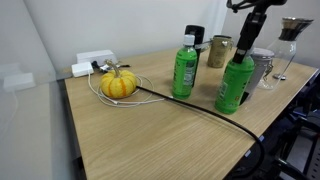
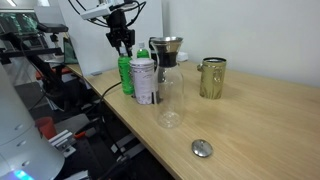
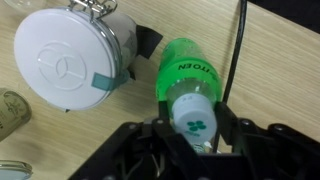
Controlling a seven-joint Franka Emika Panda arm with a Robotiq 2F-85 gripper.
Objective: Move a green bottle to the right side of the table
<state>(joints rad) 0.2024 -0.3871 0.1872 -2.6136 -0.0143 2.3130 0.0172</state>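
Observation:
The wider green bottle [image 1: 234,88] stands upright on the light-wood table [image 1: 150,135], directly under my gripper [image 1: 248,45]. It also shows in an exterior view [image 2: 125,75] below the gripper [image 2: 122,42]. In the wrist view the green bottle [image 3: 185,72] is seen from above, and its top looks white with a green mark. My gripper [image 3: 195,118] has a finger pressed on each side of that top. The slimmer green bottle with a printed label [image 1: 185,68] stands apart from it.
A white-lidded metal tin [image 3: 65,60] stands right beside the held bottle, also visible in an exterior view [image 2: 143,80]. A black cable [image 1: 190,105] crosses the table. A small pumpkin [image 1: 118,85], a gold cup [image 2: 211,77], a glass carafe [image 2: 170,90] and a loose lid [image 2: 202,148] are around.

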